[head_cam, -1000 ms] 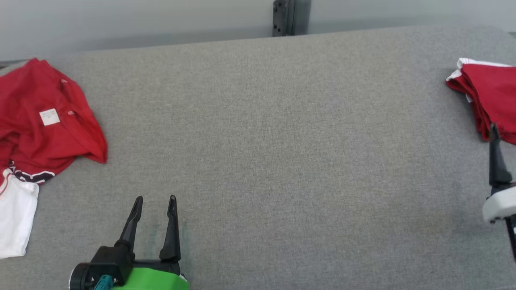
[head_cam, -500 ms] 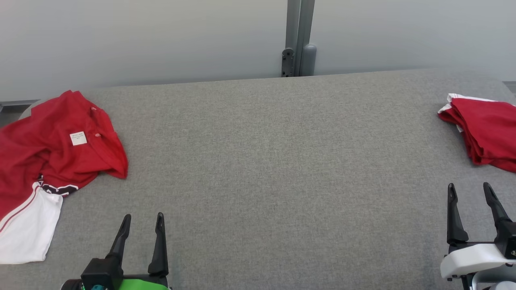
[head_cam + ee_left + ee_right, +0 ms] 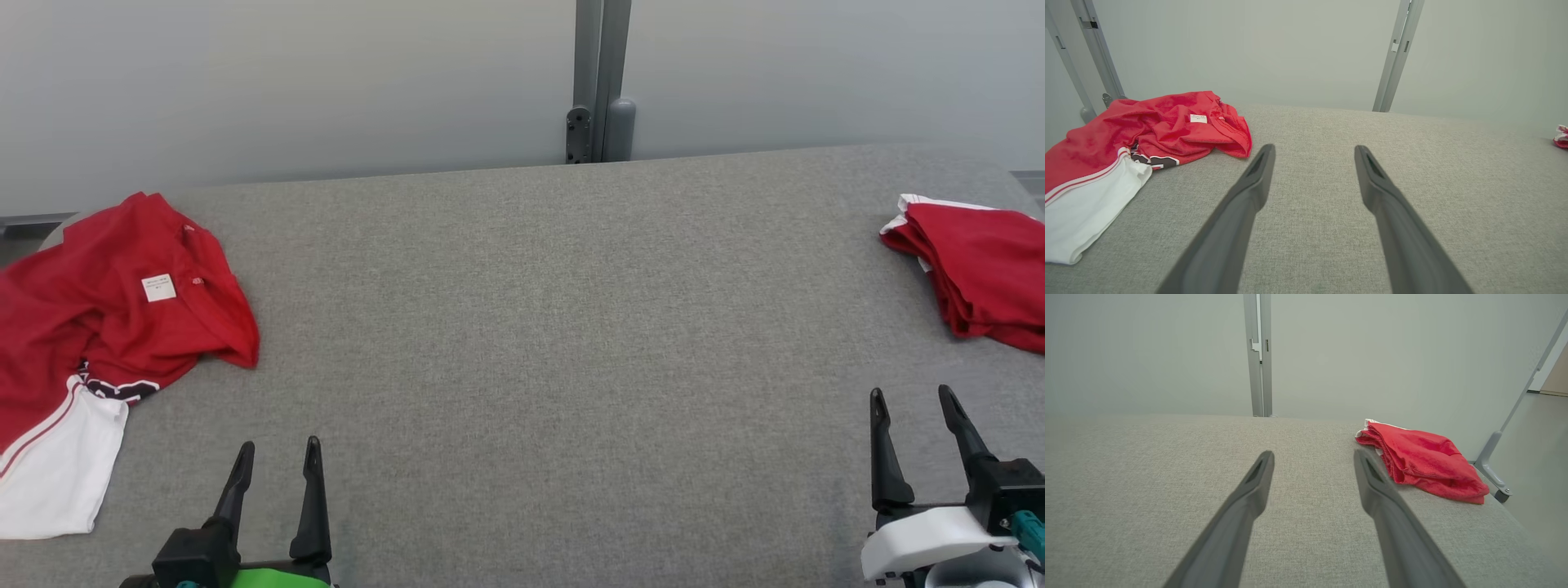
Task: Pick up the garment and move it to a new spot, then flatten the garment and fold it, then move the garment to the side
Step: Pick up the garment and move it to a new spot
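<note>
Red jersey cloth with a white, stripe-edged sleeve and a small white label, the crumpled garment [image 3: 122, 327] is seen lying at 9 o'clock on the grey fabric-covered table [image 3: 531, 327], touched by nothing. The left fingers [image 3: 310, 506] at 7 o'clock and the right fingers [image 3: 883, 457] at 5 o'clock are spread wide over the table, with nothing gripped. A second, bundled red-and-white garment [image 3: 971, 269] is found at 3 o'clock, near the right fingers.
</note>
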{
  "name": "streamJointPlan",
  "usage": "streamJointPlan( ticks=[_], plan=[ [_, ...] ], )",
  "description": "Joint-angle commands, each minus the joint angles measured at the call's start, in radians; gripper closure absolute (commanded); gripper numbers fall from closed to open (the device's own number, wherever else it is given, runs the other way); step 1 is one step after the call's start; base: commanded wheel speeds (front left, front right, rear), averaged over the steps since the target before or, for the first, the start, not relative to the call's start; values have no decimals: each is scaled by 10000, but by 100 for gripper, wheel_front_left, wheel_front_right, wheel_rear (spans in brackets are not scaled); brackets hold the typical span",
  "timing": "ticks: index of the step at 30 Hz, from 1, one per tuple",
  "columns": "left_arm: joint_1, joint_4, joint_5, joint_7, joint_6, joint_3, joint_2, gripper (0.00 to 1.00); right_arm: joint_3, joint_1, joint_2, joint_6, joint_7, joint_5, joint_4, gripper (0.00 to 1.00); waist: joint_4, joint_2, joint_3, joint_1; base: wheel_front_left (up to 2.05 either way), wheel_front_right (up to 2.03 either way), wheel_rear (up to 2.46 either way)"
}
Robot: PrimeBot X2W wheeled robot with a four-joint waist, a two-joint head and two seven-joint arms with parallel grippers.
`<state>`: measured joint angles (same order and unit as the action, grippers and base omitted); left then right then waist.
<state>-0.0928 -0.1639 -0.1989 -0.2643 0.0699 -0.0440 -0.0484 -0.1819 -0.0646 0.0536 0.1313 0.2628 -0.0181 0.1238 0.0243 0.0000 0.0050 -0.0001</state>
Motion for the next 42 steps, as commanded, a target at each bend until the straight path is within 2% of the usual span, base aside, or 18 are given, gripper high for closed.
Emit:
streamJointPlan(
  ticks=[1,19,23,31,35,39,42],
  plan=[
    [-92,-10,-62,2,-65,50,-39,0,10,-149,9,-11,26,45,34,0,58,0,-22,1,0,0,0],
    [-11,-5,-99,2,-52,49,-39,0,16,-339,-19,-11,27,184,180,0,549,0,-79,1,0,0,0],
    [164,13,-38,2,-41,-41,-41,0,-41,-540,-20,-11,27,270,224,0,1205,0,-141,1,0,0,0],
    [-131,112,62,2,-117,66,-39,0,56,-757,-21,-11,27,492,348,0,3360,0,-371,1,0,0,0],
    [-299,156,135,2,-83,289,-41,0,164,-753,-20,-11,27,530,377,0,4192,0,-467,1,0,0,0],
    [-406,233,129,2,-23,514,-36,0,281,-721,-19,-11,27,564,427,0,4531,0,-491,1,0,0,0],
    [-434,303,128,2,7,637,-38,0,384,-712,-20,-11,27,546,423,0,4533,0,-443,1,0,0,0]
  ],
)
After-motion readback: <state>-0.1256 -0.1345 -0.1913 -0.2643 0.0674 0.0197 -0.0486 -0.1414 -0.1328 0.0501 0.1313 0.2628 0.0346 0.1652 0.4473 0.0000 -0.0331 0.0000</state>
